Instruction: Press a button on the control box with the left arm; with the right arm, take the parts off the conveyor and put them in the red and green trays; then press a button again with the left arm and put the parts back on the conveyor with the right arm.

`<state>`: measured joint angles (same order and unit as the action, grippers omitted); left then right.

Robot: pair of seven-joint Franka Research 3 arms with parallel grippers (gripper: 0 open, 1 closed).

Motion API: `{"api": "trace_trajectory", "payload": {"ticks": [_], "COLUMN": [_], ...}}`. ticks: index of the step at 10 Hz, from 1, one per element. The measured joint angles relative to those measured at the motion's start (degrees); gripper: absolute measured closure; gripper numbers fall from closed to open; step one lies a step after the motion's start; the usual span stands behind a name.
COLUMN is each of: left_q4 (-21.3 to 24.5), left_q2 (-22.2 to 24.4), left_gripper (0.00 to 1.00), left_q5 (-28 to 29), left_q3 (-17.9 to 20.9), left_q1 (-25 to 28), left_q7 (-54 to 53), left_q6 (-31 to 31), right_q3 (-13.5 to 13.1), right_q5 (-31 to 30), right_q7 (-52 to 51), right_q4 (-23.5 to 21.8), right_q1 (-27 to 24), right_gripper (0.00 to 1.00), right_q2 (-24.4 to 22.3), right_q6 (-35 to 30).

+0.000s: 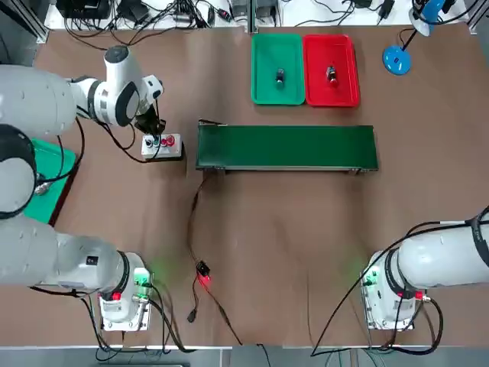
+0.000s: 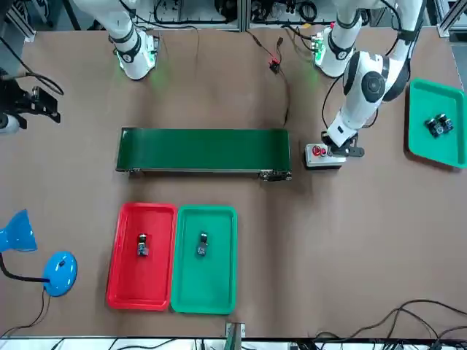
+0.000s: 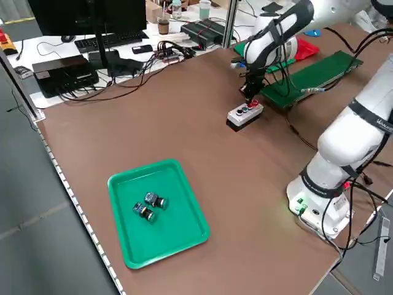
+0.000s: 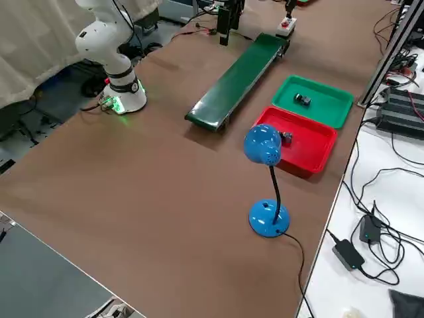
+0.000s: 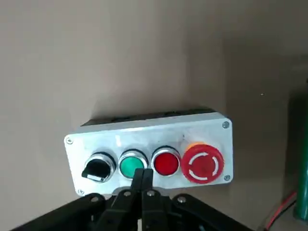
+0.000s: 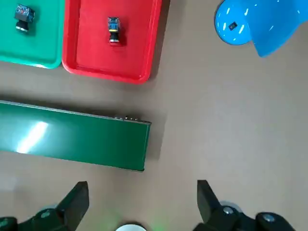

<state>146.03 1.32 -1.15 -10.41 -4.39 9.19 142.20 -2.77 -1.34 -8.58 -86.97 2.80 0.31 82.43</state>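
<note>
On the far side of the right gripper's (image 6: 143, 192) widely parted black fingers, the long green conveyor (image 1: 286, 147) is seen. Beyond it, farther from those fingers, the shallow red plastic tray (image 1: 331, 70) and the shallow green plastic tray (image 1: 277, 69) are set side by side, one small dark cylindrical part (image 1: 331, 75) lying in the red, another (image 1: 280, 77) in the green. Just beside the left gripper's (image 5: 142, 171) black fingertips, which are held together, the silver-faced control box (image 5: 149, 149) with coloured buttons is placed, its green button (image 5: 131, 166) and flat red button (image 5: 166, 163) nearest them.
</note>
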Motion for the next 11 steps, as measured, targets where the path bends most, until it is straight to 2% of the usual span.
{"api": "trace_trajectory", "payload": {"ticks": [6, 11], "left_q4": [0.0, 0.0], "left_q2": [-2.6, -2.7], "left_gripper": [0.99, 0.99], "left_q5": [0.0, 0.0], "left_q3": [0.3, 0.3], "left_q1": [0.2, 0.4], "left_q7": [0.0, 0.0], "left_q6": [1.2, 1.4], "right_q3": [0.1, 0.1], "right_q5": [0.0, 0.0], "right_q7": [0.0, 0.0], "right_q4": [0.0, 0.2], "right_q1": [0.1, 0.1], "right_gripper": [0.01, 0.01], "right_q2": [0.0, 0.0], "right_q6": [0.0, 0.0]}}
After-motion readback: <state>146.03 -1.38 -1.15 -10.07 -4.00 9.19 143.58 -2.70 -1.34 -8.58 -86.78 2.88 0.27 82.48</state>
